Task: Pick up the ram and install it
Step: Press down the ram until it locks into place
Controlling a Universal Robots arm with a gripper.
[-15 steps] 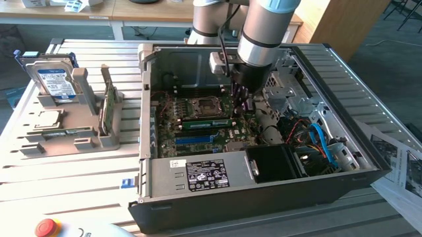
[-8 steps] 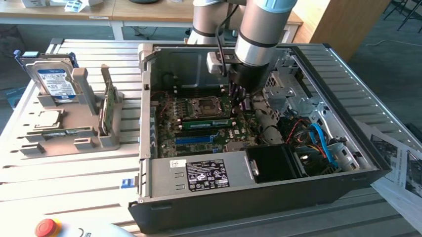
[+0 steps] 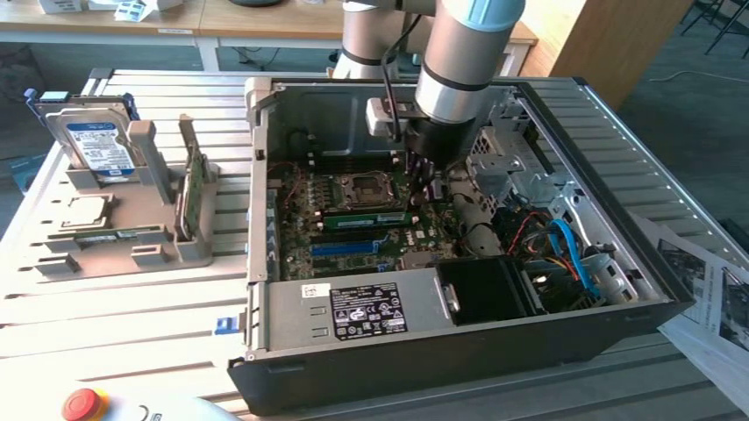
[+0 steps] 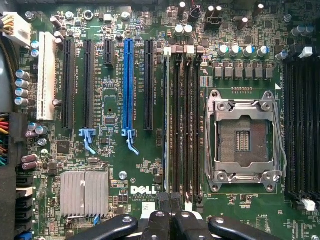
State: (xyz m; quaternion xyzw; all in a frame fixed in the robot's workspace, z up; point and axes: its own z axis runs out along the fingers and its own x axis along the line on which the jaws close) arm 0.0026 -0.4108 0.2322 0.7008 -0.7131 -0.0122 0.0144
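The ram [image 3: 365, 219], a narrow green stick, sits on edge in a memory slot of the motherboard [image 3: 298, 228] inside the open computer case [image 3: 468, 368], just in front of the empty processor socket [image 3: 357, 189]. In the wrist view it shows edge-on as a thin pale line [image 4: 166, 125] in the slot farthest from the socket [image 4: 242, 135]. My gripper [image 3: 429, 180] reaches down into the case at the ram's end toward the exterior view's right. Its black fingertips [image 4: 163, 200] are pressed together, so the gripper [image 4: 170, 200] is shut, just off the end of the slots.
On the exterior view's left, a grey fixture [image 3: 140, 237] holds a hard drive [image 3: 100, 145], a square silver processor [image 3: 80, 210] and another green stick [image 3: 188, 189]. Case walls, a drive cage [image 3: 515, 167], a black shroud [image 3: 492, 289] and cables hem in the arm.
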